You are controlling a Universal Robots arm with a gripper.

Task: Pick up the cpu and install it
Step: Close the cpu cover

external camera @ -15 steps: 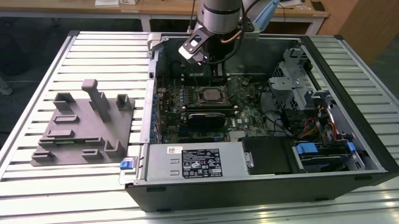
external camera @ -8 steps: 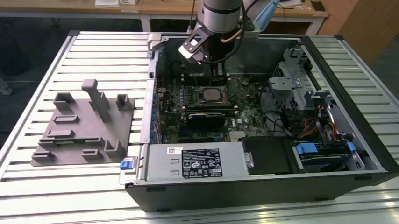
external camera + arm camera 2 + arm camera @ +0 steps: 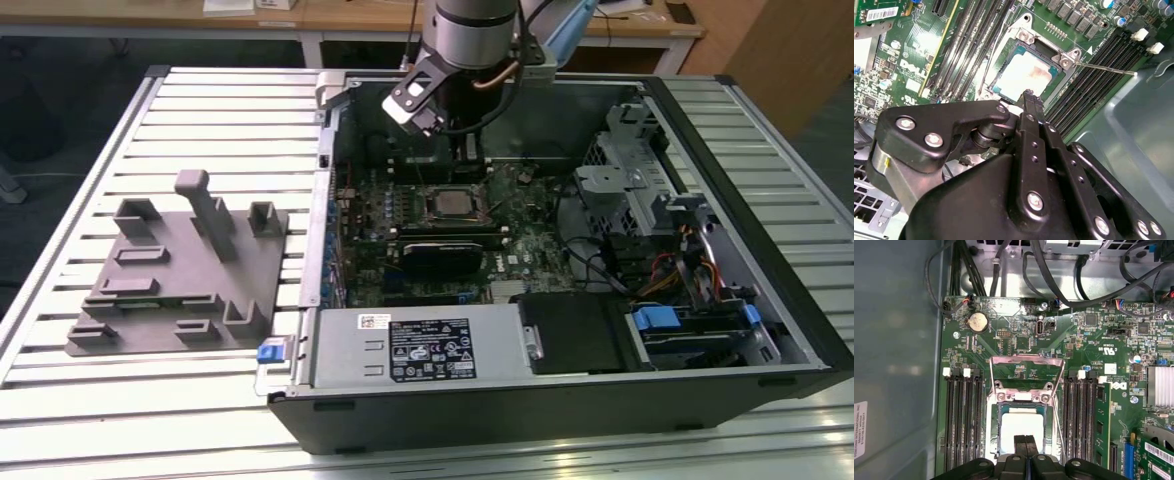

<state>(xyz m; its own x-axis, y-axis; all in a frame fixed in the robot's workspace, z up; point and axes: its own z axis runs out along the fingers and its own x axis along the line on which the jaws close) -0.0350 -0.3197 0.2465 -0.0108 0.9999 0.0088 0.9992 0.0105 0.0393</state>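
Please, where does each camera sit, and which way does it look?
Exterior view: off the arm, high, looking down on the open computer case and grey fixture; the arm shows.
First wrist view: on the wrist, looking straight down at the motherboard; the shut tool shows.
Second wrist view: on the wrist, looking obliquely along the tool.
Both wrist views share the cpu and the tool.

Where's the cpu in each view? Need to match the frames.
Exterior view: the small silvery square cpu lies flat in the middle of the green motherboard.
First wrist view: cpu between the two banks of black memory slots, just past the shut pincer.
Second wrist view: cpu just beyond the pincer's tips.
Shared landmark: the silver metal socket frame around the cpu.
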